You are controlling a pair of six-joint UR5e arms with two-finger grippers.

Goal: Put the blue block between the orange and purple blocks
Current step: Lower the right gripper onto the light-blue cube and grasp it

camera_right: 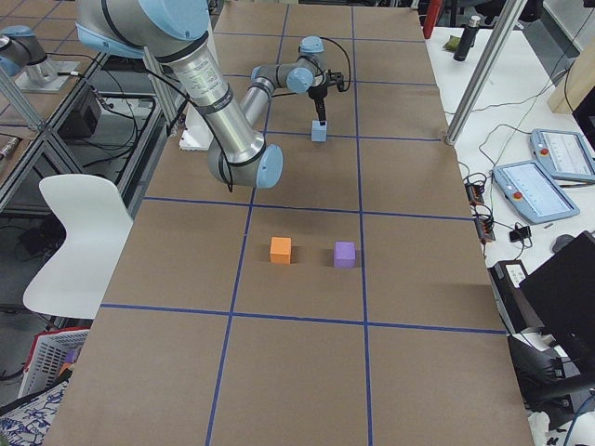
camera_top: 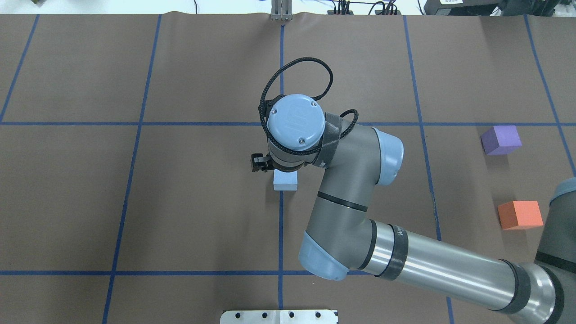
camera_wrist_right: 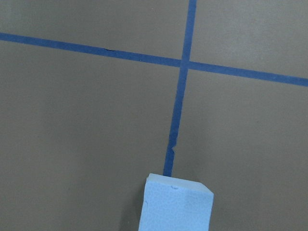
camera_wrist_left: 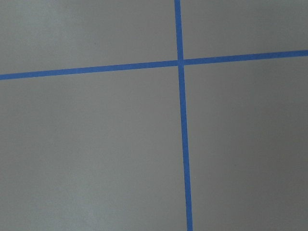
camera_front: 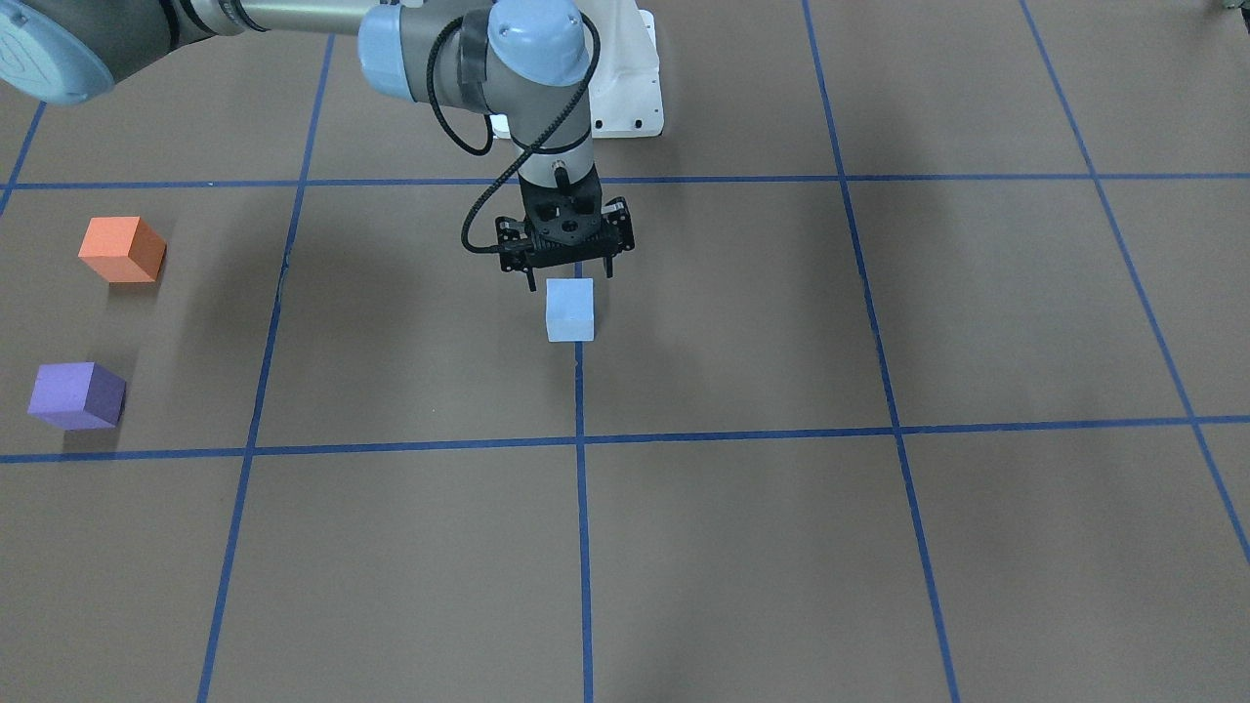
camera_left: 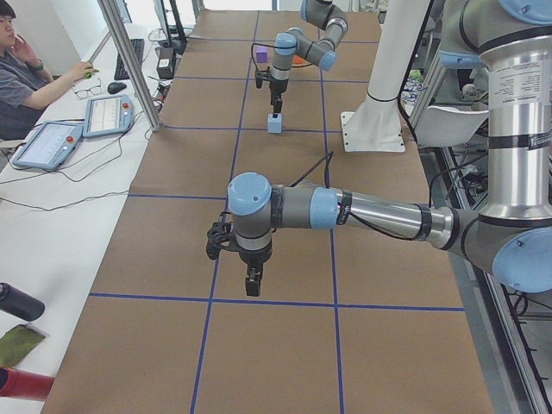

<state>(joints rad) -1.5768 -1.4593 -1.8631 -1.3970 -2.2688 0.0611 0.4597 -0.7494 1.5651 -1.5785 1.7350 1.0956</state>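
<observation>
Approach-to-pick step: right gripper [camera_front: 571,277] hangs just above blue block [camera_front: 570,310], jaws spread, nothing held. Blue block sits on surface [camera_front: 879,586], on a tape line [camera_front: 582,391]. Orange block [camera_front: 122,249] & purple block [camera_front: 76,395] lie well apart from it, toward robot's right, w/ a gap between them. Next probably: drop straight down, straddle blue block, pinch. Left gripper [camera_left: 251,283] idles far from blue block; can't tell its jaws.

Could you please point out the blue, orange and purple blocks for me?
Blue block [camera_front: 569,314]: front-facing view, its front face.
Orange block [camera_front: 109,237]: front-facing view, its top face.
Purple block [camera_front: 61,388]: front-facing view, its top face.
</observation>
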